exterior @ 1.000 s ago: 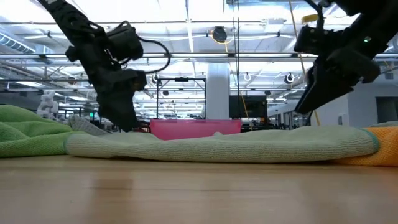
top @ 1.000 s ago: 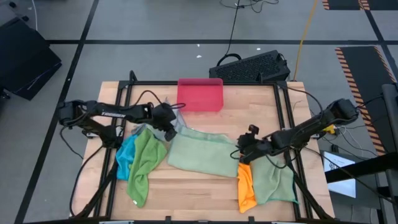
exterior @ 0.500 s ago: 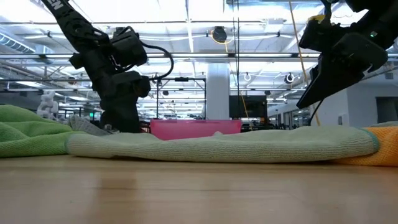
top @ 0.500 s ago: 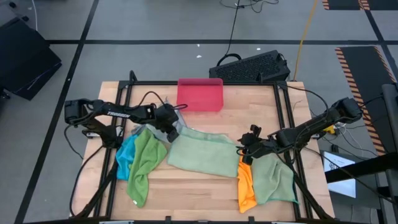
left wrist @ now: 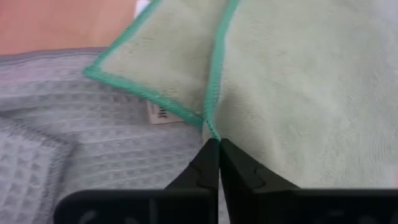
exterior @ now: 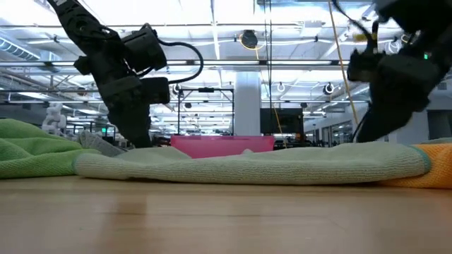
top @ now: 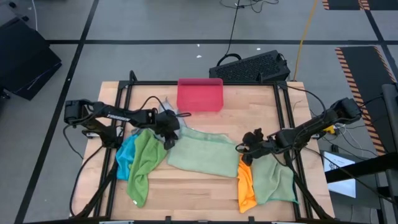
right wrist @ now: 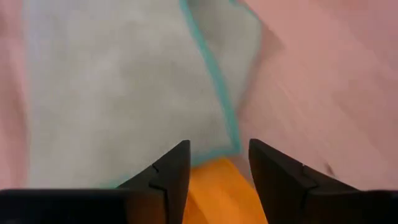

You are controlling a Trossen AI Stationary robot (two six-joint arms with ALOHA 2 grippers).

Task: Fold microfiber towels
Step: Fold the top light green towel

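The left gripper (left wrist: 214, 144) was pinched shut on the teal-hemmed edge of the pale green towel (top: 200, 153) at its far-left corner; only the left wrist view showed that grip, with a grey waffle-weave towel (left wrist: 68, 137) under the corner. From above, the gripper (top: 169, 132) merely sat over that corner, beside the bright green towel (top: 144, 163) and blue towel (top: 126, 155). The right gripper (right wrist: 214, 163) had its fingers spread apart, holding nothing, over the pale green towel's opposite edge where it met the orange towel (top: 245, 185). The low view alone showed the towel lying flat across the wooden table (exterior: 212, 219), the pink-red tray (exterior: 222, 145) behind.
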